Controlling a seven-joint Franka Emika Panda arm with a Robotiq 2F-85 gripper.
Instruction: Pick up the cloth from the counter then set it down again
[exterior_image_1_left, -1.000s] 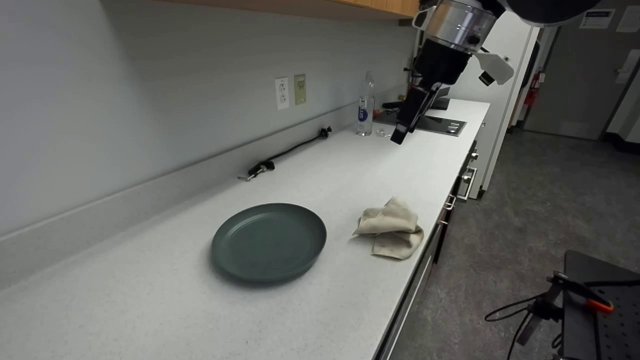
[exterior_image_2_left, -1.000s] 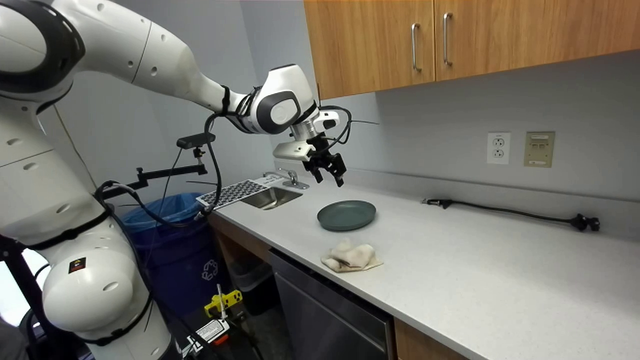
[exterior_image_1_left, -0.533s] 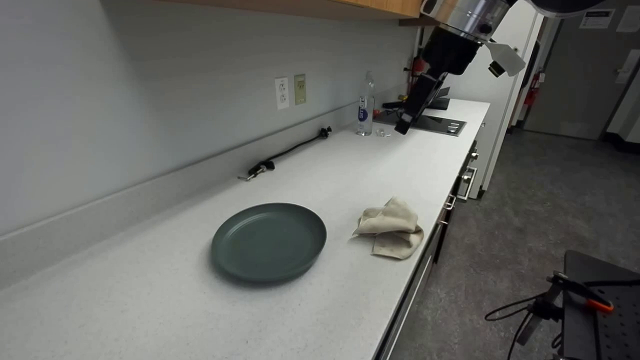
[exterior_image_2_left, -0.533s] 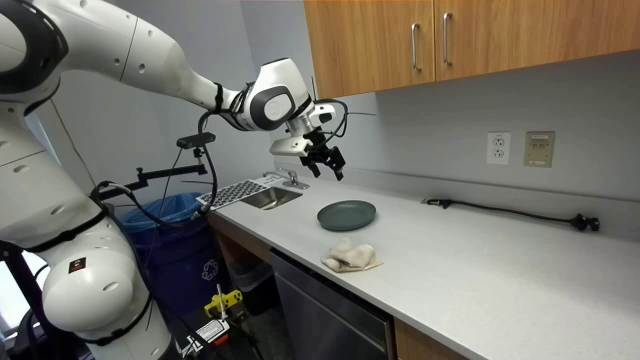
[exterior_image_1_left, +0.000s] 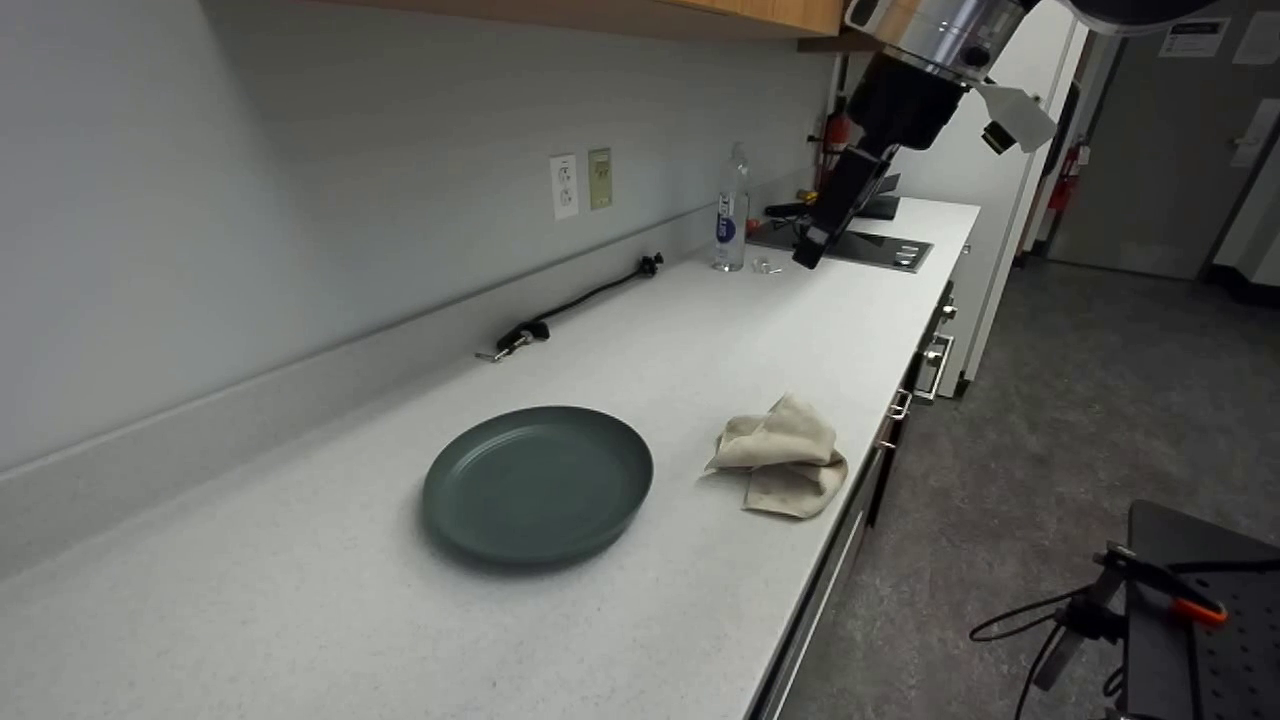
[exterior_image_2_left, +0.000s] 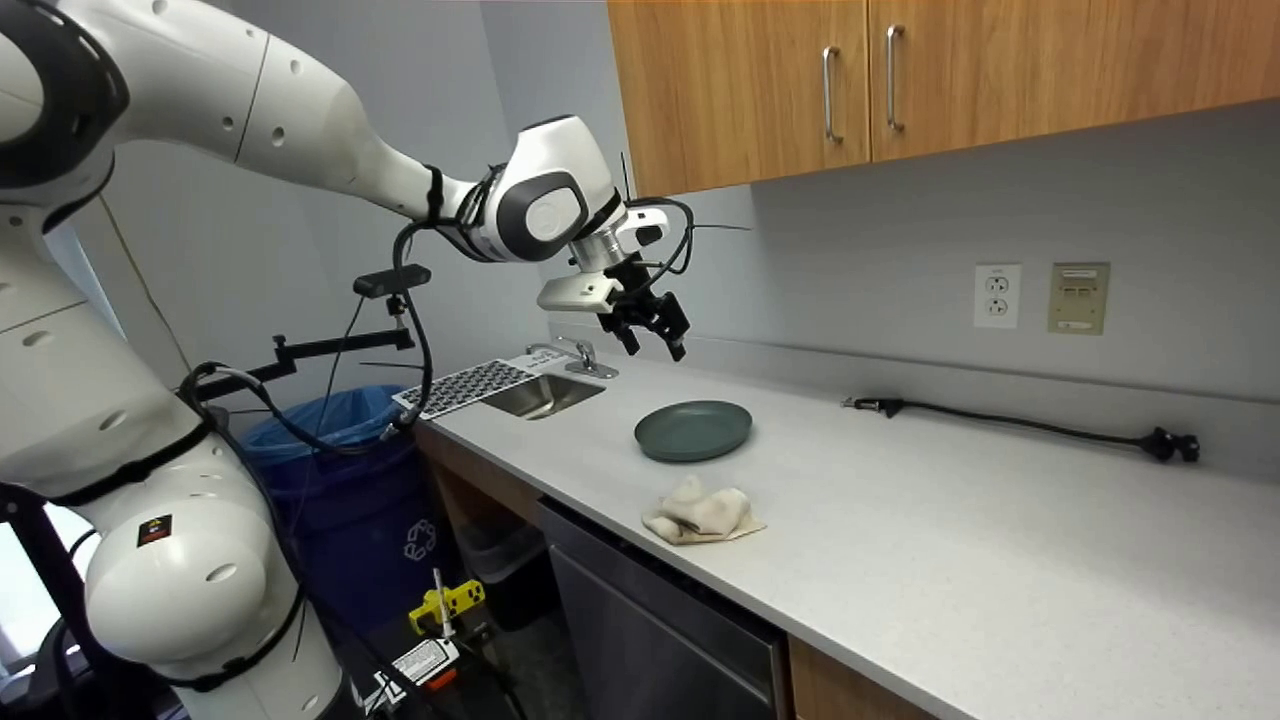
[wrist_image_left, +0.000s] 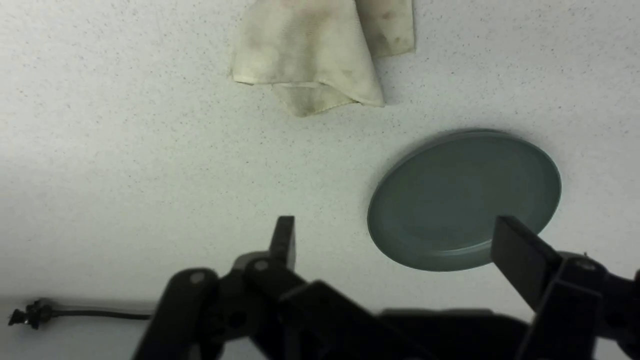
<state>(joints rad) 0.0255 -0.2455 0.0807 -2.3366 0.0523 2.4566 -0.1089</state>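
Note:
A crumpled beige cloth (exterior_image_1_left: 785, 455) lies on the white counter (exterior_image_1_left: 640, 620) near its front edge; it also shows in an exterior view (exterior_image_2_left: 700, 515). In the wrist view the cloth (wrist_image_left: 305, 47) is at the top, partly cut off by the frame, with stained, folded layers. My gripper (exterior_image_2_left: 656, 348) is raised well above the counter, apart from the cloth. In the wrist view the gripper (wrist_image_left: 396, 220) has its fingers wide apart with nothing between them. It also shows side-on in an exterior view (exterior_image_1_left: 808, 255).
A dark green plate (exterior_image_1_left: 540, 485) sits beside the cloth, also seen in the wrist view (wrist_image_left: 460, 200). A black cable-like arm with clamp (exterior_image_2_left: 1020, 423) lies along the wall. A bottle (exterior_image_1_left: 731, 215), a sink (exterior_image_2_left: 545, 396) and overhead cabinets (exterior_image_2_left: 740, 90) are around the counter.
My gripper has risen a little and drawn slightly back toward the robot's base, mostly in the first half second. It is nearly still since. The cloth and plate have not moved.

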